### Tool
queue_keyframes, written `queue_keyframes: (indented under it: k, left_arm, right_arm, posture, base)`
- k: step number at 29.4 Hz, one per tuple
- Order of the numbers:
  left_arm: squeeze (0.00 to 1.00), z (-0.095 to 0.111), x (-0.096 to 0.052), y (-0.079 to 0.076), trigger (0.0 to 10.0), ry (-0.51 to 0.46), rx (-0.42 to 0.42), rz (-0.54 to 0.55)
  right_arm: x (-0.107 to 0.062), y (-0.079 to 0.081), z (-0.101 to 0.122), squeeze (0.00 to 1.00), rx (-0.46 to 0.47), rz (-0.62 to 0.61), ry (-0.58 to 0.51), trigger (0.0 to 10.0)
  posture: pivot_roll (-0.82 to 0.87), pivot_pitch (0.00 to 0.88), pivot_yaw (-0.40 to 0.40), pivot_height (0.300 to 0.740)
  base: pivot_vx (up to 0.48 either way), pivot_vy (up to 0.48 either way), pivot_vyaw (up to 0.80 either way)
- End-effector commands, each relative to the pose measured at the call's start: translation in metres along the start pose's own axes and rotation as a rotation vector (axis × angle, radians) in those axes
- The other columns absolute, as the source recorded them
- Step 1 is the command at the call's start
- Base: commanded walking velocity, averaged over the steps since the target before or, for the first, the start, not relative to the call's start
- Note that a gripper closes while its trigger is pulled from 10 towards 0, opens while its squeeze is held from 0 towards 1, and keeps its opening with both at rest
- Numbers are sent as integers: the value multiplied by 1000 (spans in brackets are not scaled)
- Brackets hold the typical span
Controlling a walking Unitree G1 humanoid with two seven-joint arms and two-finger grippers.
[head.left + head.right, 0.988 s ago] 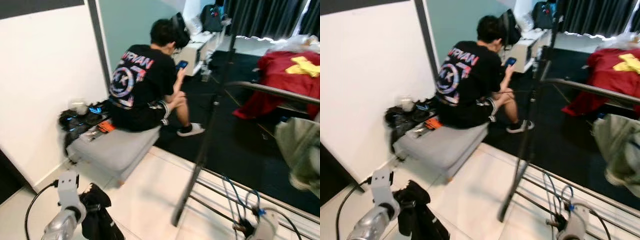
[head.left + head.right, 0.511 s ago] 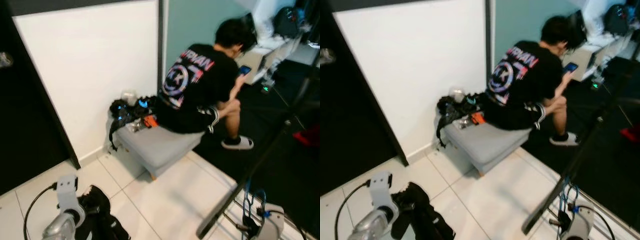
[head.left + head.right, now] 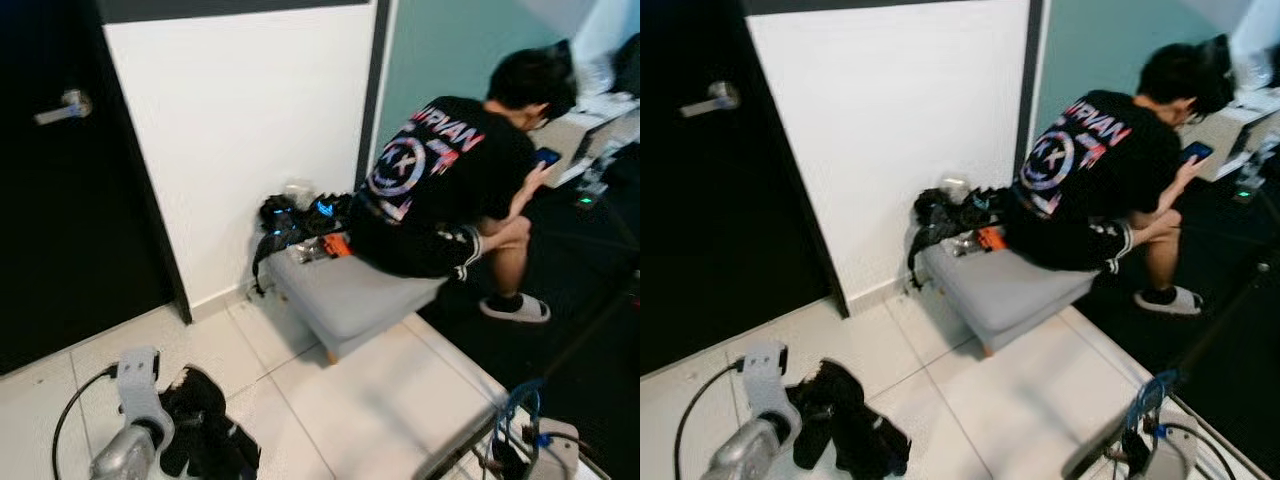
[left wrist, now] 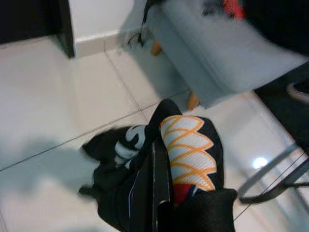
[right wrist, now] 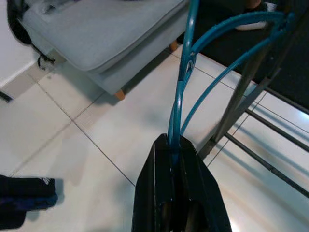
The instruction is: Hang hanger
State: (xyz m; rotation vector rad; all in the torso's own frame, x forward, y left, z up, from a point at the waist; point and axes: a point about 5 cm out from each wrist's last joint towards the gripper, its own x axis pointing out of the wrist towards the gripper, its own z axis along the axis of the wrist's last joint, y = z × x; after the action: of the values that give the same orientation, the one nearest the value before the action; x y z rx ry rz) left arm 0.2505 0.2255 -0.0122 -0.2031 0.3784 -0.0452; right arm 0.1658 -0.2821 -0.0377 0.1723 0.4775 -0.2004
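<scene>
Right gripper (image 5: 176, 159) is clamped on a blue wire hanger (image 5: 186, 72), carried low over the white floor (image 5: 120, 145). Left gripper (image 4: 154, 154) is closed on a dark garment (image 4: 188, 150). Both should be held steady until a rail is faced.

Bright indoor light, slight motion blur

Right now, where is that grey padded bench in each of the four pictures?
Left eye view: grey bench right of centre, against the white wall.
Right eye view: bench right of centre.
Left wrist view: bench at the upper right.
Right wrist view: bench at the upper left.
Shared landmark: its wooden foot.
</scene>
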Motion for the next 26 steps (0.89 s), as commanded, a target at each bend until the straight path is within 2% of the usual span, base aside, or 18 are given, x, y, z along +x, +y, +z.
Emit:
queue_keyframes:
  k: [1, 4, 5, 6, 8, 9, 11, 15, 19, 20, 21, 22, 24, 25, 26]
  left_arm:
    - [0, 4, -1, 1, 10000, -20, 16, -4]
    - [0, 5, -1, -1, 10000, -25, 21, -19]
    - [0, 7, -2, -4, 10000, -28, 30, -40]
    - [0, 7, -2, -4, 10000, -28, 30, -40]
    - [0, 9, -3, -7, 10000, -35, 44, -73]
    - [0, 9, -3, -7, 10000, -35, 44, -73]
    - [0, 10, -5, -7, 10000, -33, 49, -92]
    - [0, 9, -7, -8, 10000, -34, 52, -102]
    - [0, 12, -7, -8, 10000, -49, 84, -96]
    - [0, 17, -6, -8, 10000, -68, 106, -90]
    - [0, 31, -3, -9, 10000, -116, 113, -88]
    - [0, 31, -3, -9, 10000, -116, 113, -88]
    - [0, 61, 0, -15, 10000, -205, 125, -107]
    - [0, 61, 0, -15, 10000, -205, 125, -107]
    - [0, 77, 2, -22, 10000, -251, 148, -132]
  right_arm:
    - [10, 17, 11, 0, 20, 95, -12, 10000]
    - [13, 20, 16, 0, 6, 143, 44, 10000]
    - [15, 24, 33, 0, -18, 205, 77, 10000]
    - [15, 24, 33, 0, -18, 205, 77, 10000]
    - [9, 29, 73, 0, -107, 282, 106, 10000]
    - [9, 29, 73, 0, -107, 282, 106, 10000]
    - [-1, 36, 110, 0, -150, 318, 69, 10000]
    - [-1, 39, 123, 0, -205, 331, 27, 10000]
    - [9, 44, 133, 0, -237, 314, -57, 10000]
    - [12, 56, 146, 0, -218, 328, -141, 10000]
    - [12, 75, 162, 0, -188, 380, -234, 10000]
    - [12, 75, 162, 0, -188, 380, -234, 10000]
    - [2, 108, 181, 0, -138, 477, -322, 10000]
    - [2, 108, 181, 0, -138, 477, -322, 10000]
    - [-2, 123, 183, 0, -121, 526, -344, 10000]
  posture:
    - [-28, 5, -45, 740]
    - [-38, 9, -38, 740]
    - [-50, 18, -32, 740]
    - [-50, 18, -32, 740]
    - [-59, 21, -30, 740]
    - [-59, 21, -30, 740]
    - [-79, 31, -25, 740]
    - [-67, 39, -25, 740]
    - [-56, 44, -28, 740]
    - [-53, 46, -31, 740]
    - [-43, 48, -37, 740]
    - [-43, 48, -37, 740]
    - [-34, 45, -41, 740]
    - [-34, 45, -41, 740]
    - [-23, 46, -44, 740]
  base:
    - [0, 0, 756]
    - [0, 0, 777]
    - [0, 0, 800]
    - [0, 0, 800]
    - [0, 0, 800]
    - [0, 0, 800]
    - [0, 0, 784]
    - [0, 0, 775]
    - [0, 0, 772]
    - [0, 0, 769]
    - [0, 0, 756]
    - [0, 0, 756]
    - [0, 0, 747]
    - [0, 0, 744]
    - [0, 0, 738]
